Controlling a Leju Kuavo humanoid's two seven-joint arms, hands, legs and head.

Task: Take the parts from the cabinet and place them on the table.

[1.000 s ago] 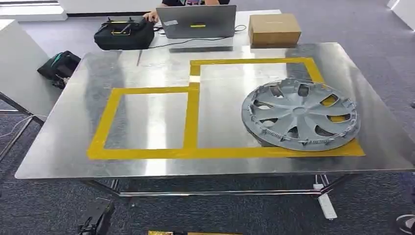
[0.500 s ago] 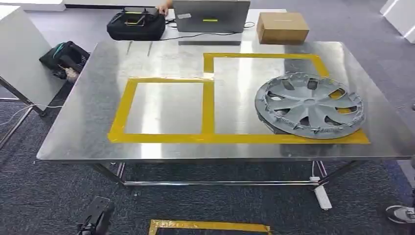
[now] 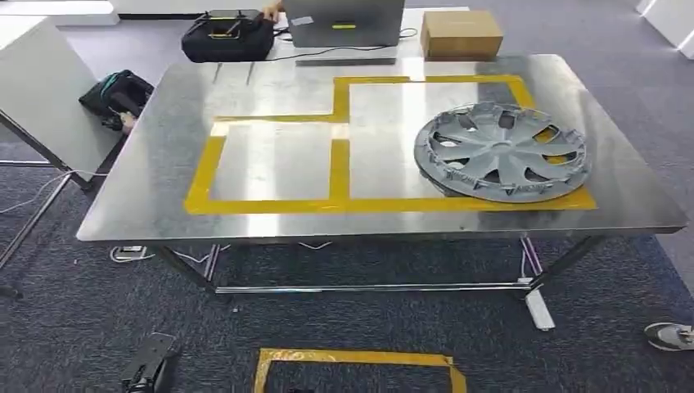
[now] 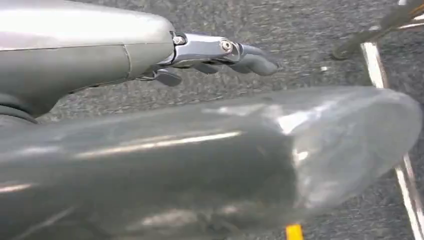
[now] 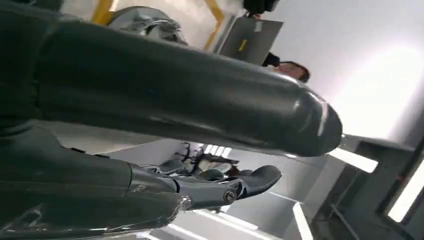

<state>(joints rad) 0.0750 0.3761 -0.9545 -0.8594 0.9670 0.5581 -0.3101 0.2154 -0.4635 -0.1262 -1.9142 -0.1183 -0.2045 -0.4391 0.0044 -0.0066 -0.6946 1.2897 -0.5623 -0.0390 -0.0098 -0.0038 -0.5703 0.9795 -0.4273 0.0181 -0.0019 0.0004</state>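
The whole scene has slid up and away in my head view since a moment ago: my camera has pulled back, more carpet shows below the desk, and the things on it have kept their places relative to one another.

The grey hubcap [image 3: 501, 151] lies flat on the steel desk [image 3: 164, 188], on its right half, inside the larger yellow tape outline [image 3: 340, 172] and overlapping the tape's right-hand corner. The smaller taped rectangle to its left is bare metal.

My left hand [image 4: 220, 55] hangs over the dark carpet, fingers loosely apart and holding nothing. My right hand [image 5: 220, 187] is likewise free, fingers extended and slightly spread with nothing between them; the hubcap and desk show past my forearm in that wrist view.

At the far edge of the desk stand a grey laptop [image 3: 345, 20], a cardboard box [image 3: 460, 34] and a black bag [image 3: 227, 37], with a person's hand [image 3: 270, 11] by the laptop. Another dark bag [image 3: 119, 94] sits on the floor to the left. A yellow tape frame [image 3: 356, 364] marks the carpet near me, and a shoe [image 3: 669, 336] shows at the right edge.
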